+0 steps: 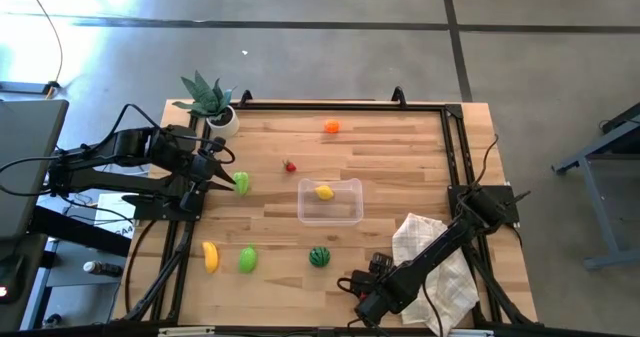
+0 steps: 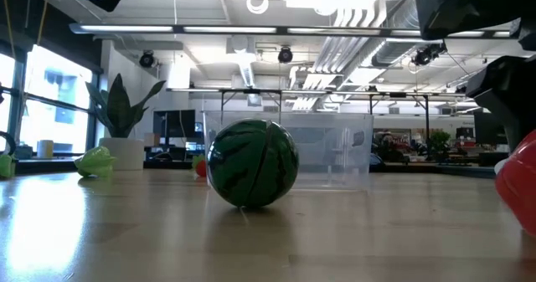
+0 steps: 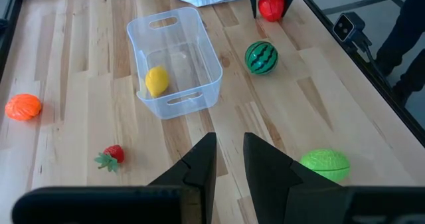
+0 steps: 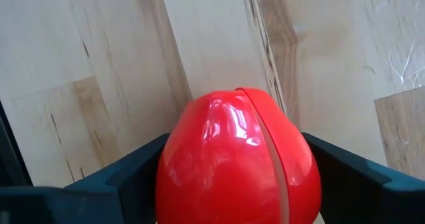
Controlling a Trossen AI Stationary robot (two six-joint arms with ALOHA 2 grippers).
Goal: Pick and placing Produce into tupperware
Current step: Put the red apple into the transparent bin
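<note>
The red pepper sits at the table's near edge, right of middle, with my right gripper closing around it. The clear tupperware stands mid-table with the yellow lemon inside. On the wood lie the orange, the strawberry, the banana, a green piece and the watermelon. My left gripper hangs at the left over the table, its fingers a narrow gap apart with nothing between them; another green piece lies beside it. My right gripper has the red pepper between its two open fingers, one on each of two opposite sides. The fingers come steeply from above, pointing down. The pepper stays low at the tabletop; I cannot tell whether it is lifted clear.
A spiky potted plant stands at the far left corner. A white checked cloth lies crumpled under my right arm at the near right. A black frame borders the table.
</note>
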